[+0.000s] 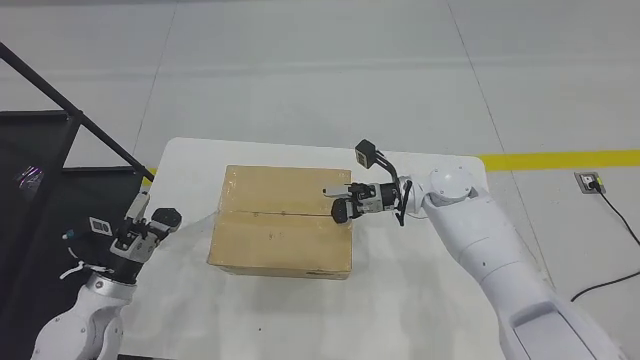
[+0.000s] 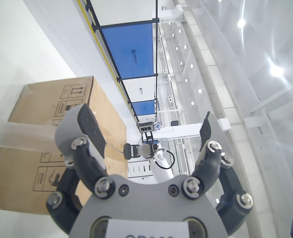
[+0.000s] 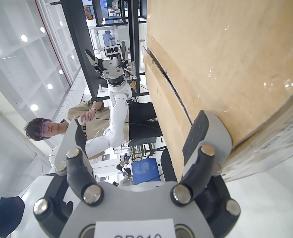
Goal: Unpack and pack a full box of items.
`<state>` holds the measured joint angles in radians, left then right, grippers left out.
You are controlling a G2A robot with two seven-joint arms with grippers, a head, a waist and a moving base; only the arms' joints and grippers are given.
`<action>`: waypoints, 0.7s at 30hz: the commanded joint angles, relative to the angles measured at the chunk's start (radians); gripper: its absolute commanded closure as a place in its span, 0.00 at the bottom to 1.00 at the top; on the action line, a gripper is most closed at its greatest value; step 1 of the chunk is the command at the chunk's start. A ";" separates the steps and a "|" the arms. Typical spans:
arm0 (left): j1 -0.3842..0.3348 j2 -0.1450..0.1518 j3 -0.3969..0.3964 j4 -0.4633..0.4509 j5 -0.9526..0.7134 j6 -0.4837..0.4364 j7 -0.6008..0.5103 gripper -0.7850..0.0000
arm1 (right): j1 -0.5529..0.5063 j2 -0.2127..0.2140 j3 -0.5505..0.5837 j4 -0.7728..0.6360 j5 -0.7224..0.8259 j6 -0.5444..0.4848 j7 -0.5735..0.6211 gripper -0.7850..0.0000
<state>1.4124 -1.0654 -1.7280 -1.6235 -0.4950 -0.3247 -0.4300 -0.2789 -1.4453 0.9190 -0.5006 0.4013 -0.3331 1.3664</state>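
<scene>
A closed cardboard box (image 1: 283,220) sits in the middle of the white table (image 1: 410,290), clear tape running along its centre seam (image 3: 166,75) and down its side (image 2: 24,134). My right gripper (image 1: 340,206) hovers at the box's right edge, level with the end of the seam. It is open (image 3: 136,134), and one fingertip (image 3: 198,134) rests against the box top (image 3: 223,50). My left gripper (image 1: 150,225) stays off the box's left side, near the table edge. Its fingers are spread wide (image 2: 146,130) with nothing between them, pointing up and past the box (image 2: 62,125).
A black metal frame (image 1: 60,110) slants past the table's left side. Bare table surface lies in front of the box and to its right. A yellow floor line (image 1: 560,160) runs behind the table.
</scene>
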 commanded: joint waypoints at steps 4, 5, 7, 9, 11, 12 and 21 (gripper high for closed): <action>-0.001 0.000 0.001 0.000 0.001 0.000 -0.001 0.00 | 0.000 0.000 0.000 0.000 0.000 0.000 0.000 0.00; -0.001 0.000 0.001 0.000 0.001 0.000 -0.001 0.00 | 0.000 0.000 0.000 0.000 0.000 0.000 0.000 0.00; -0.001 0.000 0.001 0.000 0.001 0.000 -0.001 0.00 | 0.000 0.000 0.000 0.000 0.000 0.000 0.000 0.00; -0.001 0.000 0.001 0.000 0.001 0.000 -0.001 0.00 | 0.000 0.000 0.000 0.000 0.000 0.000 0.000 0.00; 0.000 -0.003 -0.007 0.003 -0.014 -0.020 0.048 0.00 | 0.000 0.000 0.000 0.000 0.000 0.000 0.000 0.00; 0.009 -0.009 0.000 0.009 -0.034 -0.034 0.093 0.00 | 0.000 0.000 0.000 0.000 0.000 0.000 0.000 0.00; 0.109 -0.038 0.055 0.085 -0.107 -0.121 0.215 0.00 | 0.000 0.000 0.000 0.000 0.000 0.000 0.000 0.00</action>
<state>1.5125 -1.1014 -1.6798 -1.5521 -0.6092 -0.4428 -0.2199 -0.2789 -1.4452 0.9190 -0.5005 0.4013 -0.3329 1.3662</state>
